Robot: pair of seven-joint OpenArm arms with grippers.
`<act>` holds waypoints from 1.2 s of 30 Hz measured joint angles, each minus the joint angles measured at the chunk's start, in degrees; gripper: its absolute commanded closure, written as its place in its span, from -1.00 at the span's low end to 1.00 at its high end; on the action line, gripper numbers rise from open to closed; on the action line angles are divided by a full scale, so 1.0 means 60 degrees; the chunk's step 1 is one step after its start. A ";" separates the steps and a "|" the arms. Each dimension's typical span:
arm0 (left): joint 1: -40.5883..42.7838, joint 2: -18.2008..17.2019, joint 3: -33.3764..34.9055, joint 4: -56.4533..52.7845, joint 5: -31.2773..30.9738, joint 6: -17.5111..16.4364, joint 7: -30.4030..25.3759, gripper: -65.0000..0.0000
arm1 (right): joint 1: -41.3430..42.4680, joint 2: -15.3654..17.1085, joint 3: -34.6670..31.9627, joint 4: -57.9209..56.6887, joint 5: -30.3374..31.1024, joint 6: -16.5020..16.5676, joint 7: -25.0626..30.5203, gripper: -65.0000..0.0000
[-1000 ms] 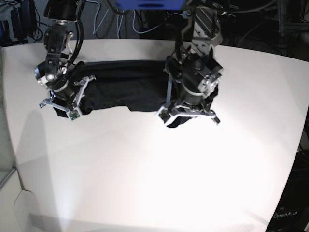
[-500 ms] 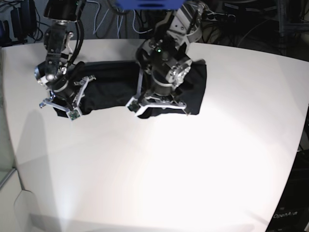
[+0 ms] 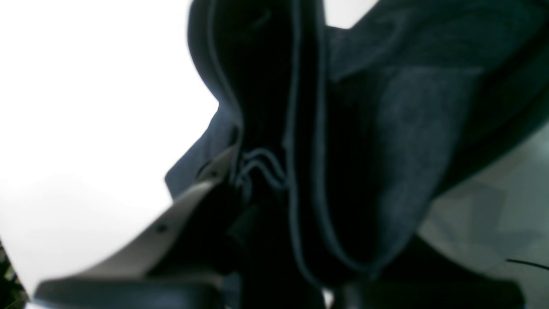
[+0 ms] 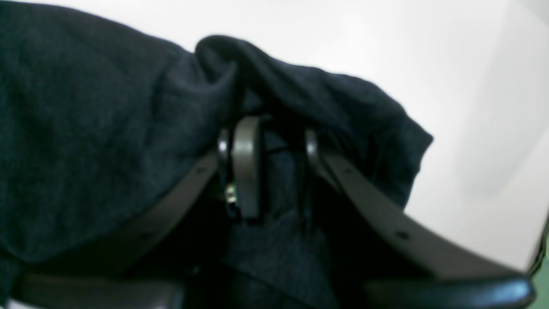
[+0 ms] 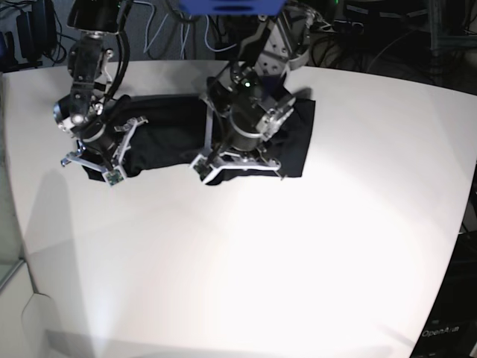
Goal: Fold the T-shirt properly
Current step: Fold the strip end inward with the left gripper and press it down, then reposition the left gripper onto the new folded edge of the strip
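Only the left fingers pinch the black T-shirt (image 5: 171,138), stretched across the far side of the white counter (image 5: 246,268): left gripper (image 5: 237,165) mid-fold, right gripper (image 5: 93,165) part open. Pull unevenly and your thin fabric could slip free or bunch.

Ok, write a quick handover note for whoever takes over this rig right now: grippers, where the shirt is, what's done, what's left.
Left gripper: shut on a bunched fold of the T-shirt, carrying it across the shirt toward the right arm's side.
Right gripper: part open over the shirt's other end, low at the table.
T-shirt: a dark band across the far side of the table, one end doubled over.
Done: crosswise fold under way.
Left: lay the carried end down, release it, smooth, finish folding.
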State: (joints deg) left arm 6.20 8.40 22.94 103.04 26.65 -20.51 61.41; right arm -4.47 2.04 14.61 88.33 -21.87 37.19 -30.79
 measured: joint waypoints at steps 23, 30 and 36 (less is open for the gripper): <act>-0.0011 -0.0018 -0.0069 -0.0171 -0.0885 0.0036 -0.0069 1.00 | 0.0000 0.0000 0.0000 0.0000 0.0004 0.0004 0.0000 0.63; -0.0007 -0.0018 -0.0073 -0.0157 -0.0892 0.0069 -0.0102 0.29 | 0.0000 0.0000 0.0000 0.0000 0.0004 0.0004 0.0000 0.63; -0.0007 -0.0015 -0.0066 -0.0146 -0.1559 0.0066 -0.0106 -0.26 | 0.0000 0.0000 0.0000 0.0000 0.0004 0.0004 0.0000 0.63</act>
State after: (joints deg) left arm 6.15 8.32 22.55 102.17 17.30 -20.12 60.77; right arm -4.47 2.04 14.61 88.33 -21.85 37.21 -30.79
